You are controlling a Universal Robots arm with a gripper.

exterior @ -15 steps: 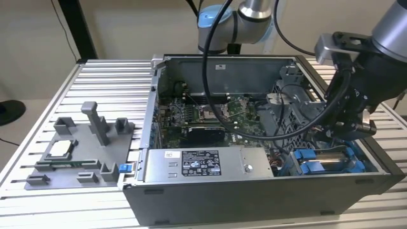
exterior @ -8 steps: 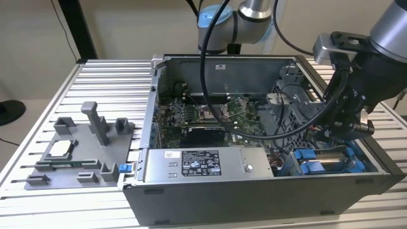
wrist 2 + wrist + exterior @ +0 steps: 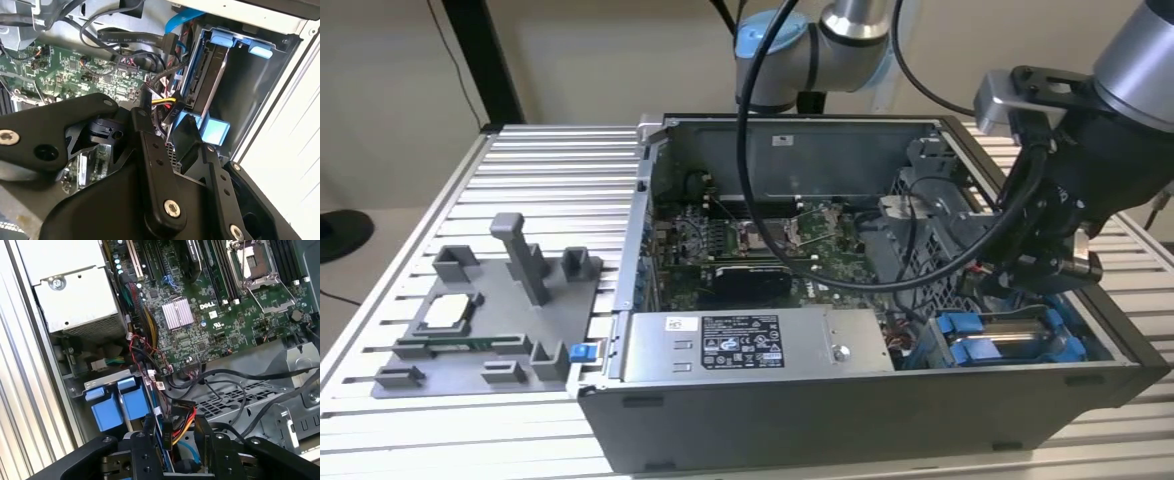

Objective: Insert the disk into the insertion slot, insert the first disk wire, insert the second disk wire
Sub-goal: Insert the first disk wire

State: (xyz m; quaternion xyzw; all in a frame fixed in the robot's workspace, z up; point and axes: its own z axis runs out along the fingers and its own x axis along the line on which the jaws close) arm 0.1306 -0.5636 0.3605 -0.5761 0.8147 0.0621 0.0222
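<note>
The disk [image 3: 1017,326] lies in the insertion slot [image 3: 961,345] at the case's front corner, on the exterior view's right, silver between bright blue clips. In the second wrist view the disk [image 3: 212,75] shows edge-on, with the blue clips [image 3: 222,37] around it. My gripper [image 3: 1014,290] hangs just over that bay. In both wrist views its black fingers [image 3: 150,440] stand open around a black wire connector [image 3: 167,432] with yellow and red wires, right beside the disk's end. The same connector [image 3: 167,112] sits between the fingertips of the gripper [image 3: 165,115].
A grey power supply box [image 3: 747,345] with a label fills the case front. The motherboard [image 3: 761,235] lies behind it. A perforated metal cage [image 3: 240,395] and loose black cables [image 3: 225,375] crowd the bay. A grey fixture [image 3: 480,310] sits on the table at the exterior view's left.
</note>
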